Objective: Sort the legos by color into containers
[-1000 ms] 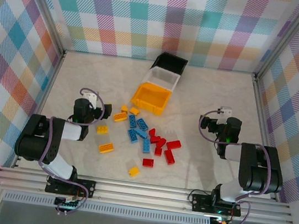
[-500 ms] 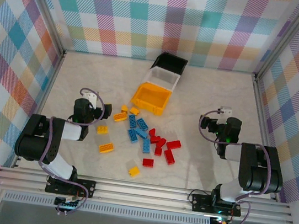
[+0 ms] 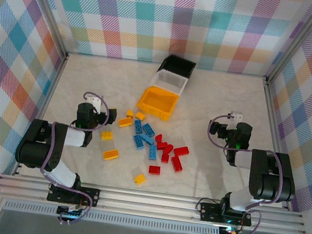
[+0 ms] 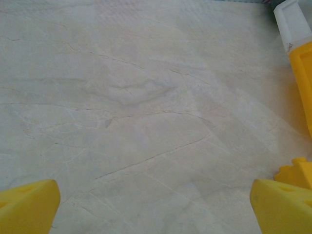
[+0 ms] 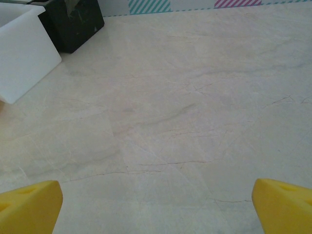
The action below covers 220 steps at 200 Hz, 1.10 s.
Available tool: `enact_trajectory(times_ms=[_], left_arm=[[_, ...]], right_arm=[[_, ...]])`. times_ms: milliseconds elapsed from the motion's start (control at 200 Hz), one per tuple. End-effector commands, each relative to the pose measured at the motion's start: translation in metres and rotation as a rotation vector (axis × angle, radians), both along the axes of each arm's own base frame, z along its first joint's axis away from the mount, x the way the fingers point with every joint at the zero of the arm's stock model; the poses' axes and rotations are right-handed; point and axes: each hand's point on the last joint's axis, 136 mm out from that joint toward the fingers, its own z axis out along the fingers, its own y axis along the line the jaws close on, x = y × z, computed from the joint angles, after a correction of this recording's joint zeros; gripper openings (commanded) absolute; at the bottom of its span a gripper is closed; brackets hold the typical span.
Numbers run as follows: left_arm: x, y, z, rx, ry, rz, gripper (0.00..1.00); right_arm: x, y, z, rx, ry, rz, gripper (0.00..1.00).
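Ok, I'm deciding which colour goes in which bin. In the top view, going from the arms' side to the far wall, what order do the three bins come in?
yellow-orange bin → white bin → black bin

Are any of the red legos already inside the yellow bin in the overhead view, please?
No, the red legos lie loose on the table, on the near side of the yellow bin.

Barely any change, left gripper (image 3: 91,109) still in place, its cable (image 3: 106,110) unchanged.
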Motion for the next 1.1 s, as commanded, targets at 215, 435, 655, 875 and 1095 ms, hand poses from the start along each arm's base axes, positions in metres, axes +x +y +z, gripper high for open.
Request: enact_trajectory(times_ms=[215,435,655,875,1095], left_arm=[[0.014,0.016,0.024,0.016,0.066,0.089,1.00],[0.004,0.028,0.063,0.003,0.081,0.171,1.00],[-0.010,0.033,0.100,-0.089,0.198,0.269,1.00],[-0.027,0.020,0.110,-0.237,0.237,0.306,1.00],[-0.055,-0.004,0.092,-0.350,0.380,0.295,1.00]], right_arm=[[0.011,-0.013,0.034,0.004,0.063,-0.090,1.00],[0.006,-0.024,0.060,0.151,0.204,-0.248,1.00],[-0.009,-0.012,0.074,0.335,0.436,-0.314,1.00],[-0.036,0.013,0.075,0.454,0.622,-0.308,1.00],[-0.060,0.071,0.069,0.460,0.830,-0.210,0.99]])
